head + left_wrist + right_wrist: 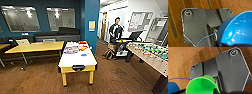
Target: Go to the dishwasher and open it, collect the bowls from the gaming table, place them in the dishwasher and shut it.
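Note:
The gaming table (75, 60) stands ahead, a little left of centre, with a white top, yellow sides and a black slot at its near end. A small blue bowl (84, 54) lies on its top, behind it a cluster of clear and orange things (72, 49). In the left wrist view a large blue bowl (238, 30) hangs over the wooden floor, my left gripper (233, 44) shut on its rim. In the right wrist view a green bowl (200, 85) hangs above the floor in my right gripper (218, 91).
A foosball table (152, 53) runs along the right. A person (115, 30) stands behind it beside a wheeled rig. Yellow-topped tables (37, 46) and chairs fill the left. A teal pillar (90, 22) rises behind the gaming table. Wooden floor lies between me and the tables.

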Motion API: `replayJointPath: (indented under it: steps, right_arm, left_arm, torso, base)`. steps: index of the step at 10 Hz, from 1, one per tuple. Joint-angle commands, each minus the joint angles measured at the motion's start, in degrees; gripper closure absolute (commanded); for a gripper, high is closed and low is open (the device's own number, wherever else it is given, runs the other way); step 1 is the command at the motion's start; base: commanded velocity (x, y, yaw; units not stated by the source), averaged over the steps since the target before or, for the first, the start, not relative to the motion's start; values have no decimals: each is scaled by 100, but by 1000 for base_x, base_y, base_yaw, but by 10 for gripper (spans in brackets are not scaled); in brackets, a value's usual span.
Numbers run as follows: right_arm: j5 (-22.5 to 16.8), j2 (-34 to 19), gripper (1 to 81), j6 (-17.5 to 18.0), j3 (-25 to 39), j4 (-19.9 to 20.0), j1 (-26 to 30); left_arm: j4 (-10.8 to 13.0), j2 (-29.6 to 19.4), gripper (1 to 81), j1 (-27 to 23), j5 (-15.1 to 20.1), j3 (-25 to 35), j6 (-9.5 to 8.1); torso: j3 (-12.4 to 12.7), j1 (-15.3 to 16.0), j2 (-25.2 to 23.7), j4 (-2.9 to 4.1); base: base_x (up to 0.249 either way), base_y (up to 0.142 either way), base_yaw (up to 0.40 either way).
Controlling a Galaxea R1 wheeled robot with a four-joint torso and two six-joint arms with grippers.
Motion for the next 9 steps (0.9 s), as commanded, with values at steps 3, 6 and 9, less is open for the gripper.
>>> replayJointPath:
  steps: [3, 6, 9]
  right_arm:
    - [-218, -38, 811, -10, 4, -121, 245]
    - [-218, -3, 811, -10, 4, -182, 237]
    - [-209, 76, 811, -1, -102, -165, 237]
  left_arm:
    - [64, 161, 811, -213, 358, -139, 44]
    - [64, 179, 811, -213, 350, -175, 35]
    - [55, 196, 811, -213, 350, -175, 44]
  torso:
    - [0, 3, 2, 0]
    - [0, 3, 0, 0]
    - [0, 3, 0, 0]
  base:
    - [0, 0, -277]
    - [0, 0, -277]
    - [0, 0, -277]
